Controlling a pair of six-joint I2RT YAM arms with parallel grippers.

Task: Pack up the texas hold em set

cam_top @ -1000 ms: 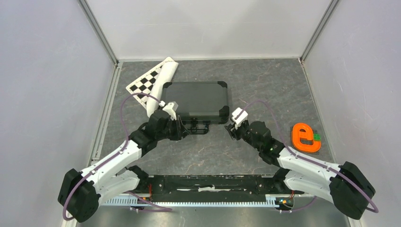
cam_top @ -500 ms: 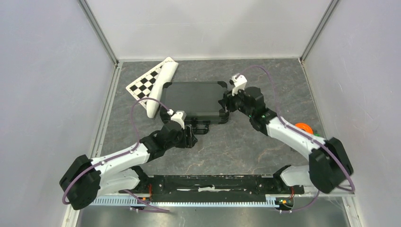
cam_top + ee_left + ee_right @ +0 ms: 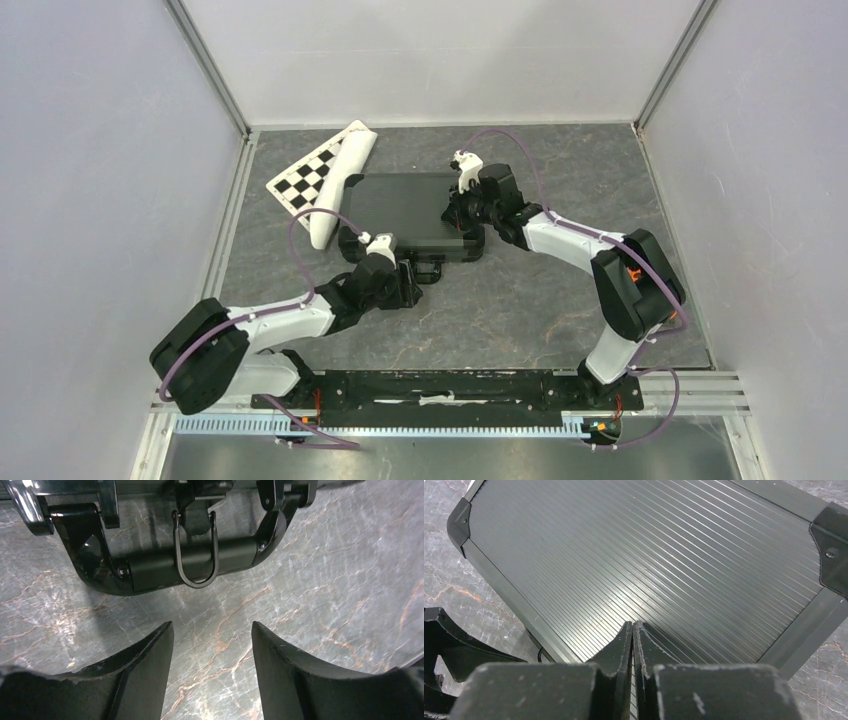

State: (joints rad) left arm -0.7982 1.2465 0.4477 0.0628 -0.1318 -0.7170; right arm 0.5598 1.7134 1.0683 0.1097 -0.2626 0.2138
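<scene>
- The black ribbed-lid briefcase-style case (image 3: 400, 205) lies shut on the grey marbled bench (image 3: 560, 170).
- The right pincer (image 3: 633, 626) has swung from beside the case onto its lid, fingers now together and empty.
- The left pincer (image 3: 212, 630) has spread apart just short of the case's handle (image 3: 190, 567).
- Packing looks nearly finished; perhaps the lid is being pressed for latching.

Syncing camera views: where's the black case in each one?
Top external: black case lies closed at the centre of the table.
Left wrist: only its front edge and handle, along the top.
Right wrist: its ribbed lid fills most of the frame.
Shared landmark: the grey marbled table.
</scene>
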